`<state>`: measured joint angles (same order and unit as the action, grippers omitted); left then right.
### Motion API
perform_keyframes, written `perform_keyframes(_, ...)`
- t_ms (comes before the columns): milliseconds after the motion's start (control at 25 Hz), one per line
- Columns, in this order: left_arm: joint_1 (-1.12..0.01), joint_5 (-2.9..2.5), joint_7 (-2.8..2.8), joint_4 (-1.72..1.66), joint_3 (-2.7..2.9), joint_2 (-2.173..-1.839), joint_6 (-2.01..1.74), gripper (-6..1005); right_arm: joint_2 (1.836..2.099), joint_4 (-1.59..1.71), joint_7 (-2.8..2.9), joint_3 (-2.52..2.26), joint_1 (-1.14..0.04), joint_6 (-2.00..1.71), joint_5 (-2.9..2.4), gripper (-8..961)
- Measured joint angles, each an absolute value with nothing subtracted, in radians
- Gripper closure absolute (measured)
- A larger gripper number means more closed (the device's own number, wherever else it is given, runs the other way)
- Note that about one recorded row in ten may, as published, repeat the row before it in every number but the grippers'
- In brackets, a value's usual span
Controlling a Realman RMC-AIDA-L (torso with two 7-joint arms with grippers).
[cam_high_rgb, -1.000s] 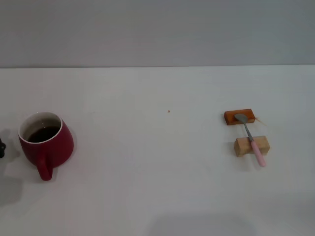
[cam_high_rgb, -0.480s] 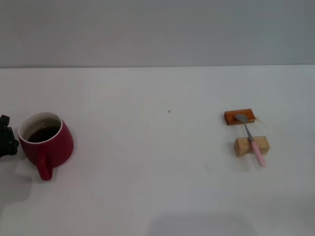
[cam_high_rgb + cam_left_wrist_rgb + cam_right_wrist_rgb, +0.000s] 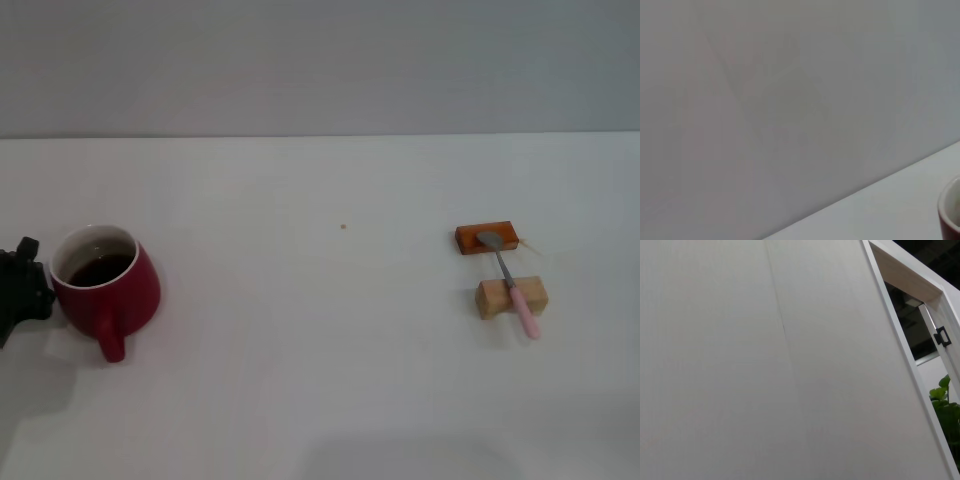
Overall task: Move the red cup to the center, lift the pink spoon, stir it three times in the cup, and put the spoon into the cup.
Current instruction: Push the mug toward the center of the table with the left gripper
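Head view is showing the left pincer [image 3: 22,285] touching the far-left side of the red cup [image 3: 105,290], its opening impossible to tell, so it is needing slow, level pushing toward the bench [image 3: 320,380] center, avoiding spilling.

White table [image 3: 320,380]: red cup [image 3: 110,285], two wooden blocks [image 3: 511,296].

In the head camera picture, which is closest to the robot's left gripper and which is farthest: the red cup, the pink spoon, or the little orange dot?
From the left gripper at the table's left edge:
1. red cup, right beside it.
2. orange dot, mid-table.
3. pink spoon, far right, resting across two wooden blocks.
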<state>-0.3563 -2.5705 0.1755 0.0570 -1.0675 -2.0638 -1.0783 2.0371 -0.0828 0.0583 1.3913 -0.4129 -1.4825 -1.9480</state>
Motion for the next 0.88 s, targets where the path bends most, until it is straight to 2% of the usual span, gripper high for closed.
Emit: perform_keyframes(880,-0.346,-2.571,0.173,0.157,-0.953,-2.071,-1.029,972,2.026,-0.083,0.058,1.391,-0.433,-1.482,-1.948,282)
